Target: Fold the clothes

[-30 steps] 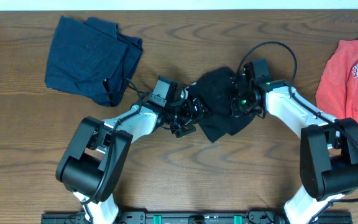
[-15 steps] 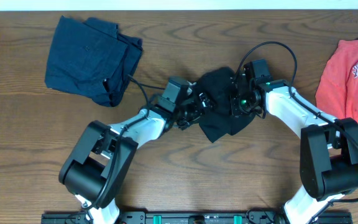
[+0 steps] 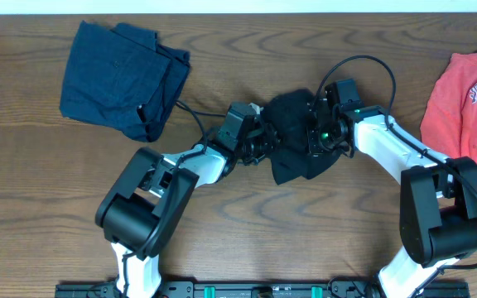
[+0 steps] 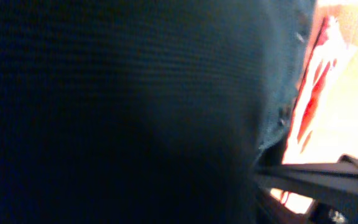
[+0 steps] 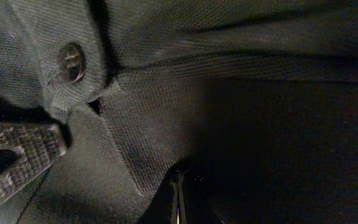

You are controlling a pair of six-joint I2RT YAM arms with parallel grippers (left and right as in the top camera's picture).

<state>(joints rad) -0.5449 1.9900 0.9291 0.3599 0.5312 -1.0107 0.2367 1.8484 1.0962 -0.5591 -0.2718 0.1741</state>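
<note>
The black shirt (image 3: 292, 120) lies bunched in a small heap at the table's middle. My left gripper (image 3: 259, 142) is pushed against the heap's left edge. Black cloth (image 4: 117, 106) fills most of the left wrist view, and part of its jaws shows at the lower right. My right gripper (image 3: 315, 136) sits on the heap's right side. In the right wrist view its jaws are closed to a thin slit in the black cloth (image 5: 241, 56), near a dark button (image 5: 71, 61). The navy-blue garment (image 3: 122, 79) lies crumpled at the far left. The coral-red T-shirt (image 3: 466, 103) with white letters lies at the right edge.
The brown wooden table (image 3: 247, 223) carries everything. Both arm bases stand at the front edge, and black cables loop over each arm. A ribbed grey finger pad (image 5: 17, 155) shows at the lower left of the right wrist view.
My left arm has swung up and to the right, bringing its gripper from below-left of the heap into the heap's left edge. The right arm has not moved.
</note>
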